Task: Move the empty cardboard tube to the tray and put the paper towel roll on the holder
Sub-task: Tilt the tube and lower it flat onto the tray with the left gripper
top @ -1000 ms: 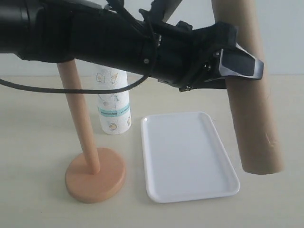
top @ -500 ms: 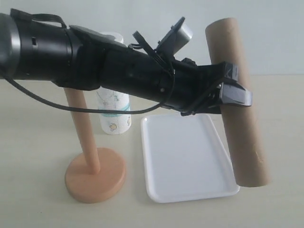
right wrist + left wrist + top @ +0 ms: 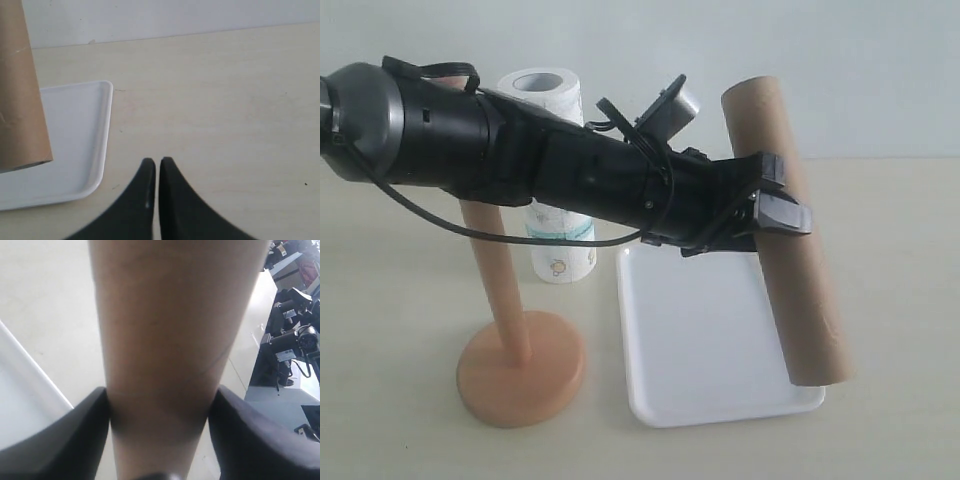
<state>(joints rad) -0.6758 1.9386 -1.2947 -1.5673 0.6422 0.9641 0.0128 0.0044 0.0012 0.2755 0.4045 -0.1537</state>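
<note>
The empty cardboard tube [image 3: 806,300], plain brown, hangs tilted with my left gripper [image 3: 778,202] shut on its middle. Its lower end is over the right edge of the white tray [image 3: 700,330]; I cannot tell whether it touches. In the left wrist view the tube [image 3: 165,330] fills the space between both dark fingers [image 3: 85,430]. The paper towel roll [image 3: 558,250] stands upright behind the arm, left of the tray. The wooden holder [image 3: 520,375] stands at the front left with its dowel bare. My right gripper [image 3: 157,162] is shut and empty above bare table, right of the tray [image 3: 75,130] and the tube [image 3: 20,100].
My left arm [image 3: 520,165] reaches across from the left, over the holder's dowel and in front of the towel roll. The pale tabletop [image 3: 900,250] runs to the right of the tray. A plain wall stands behind.
My left arm has come down and to the left with the tube. The tube's lower end has gone from beside the tray to over its right edge. The right gripper stays shut.
</note>
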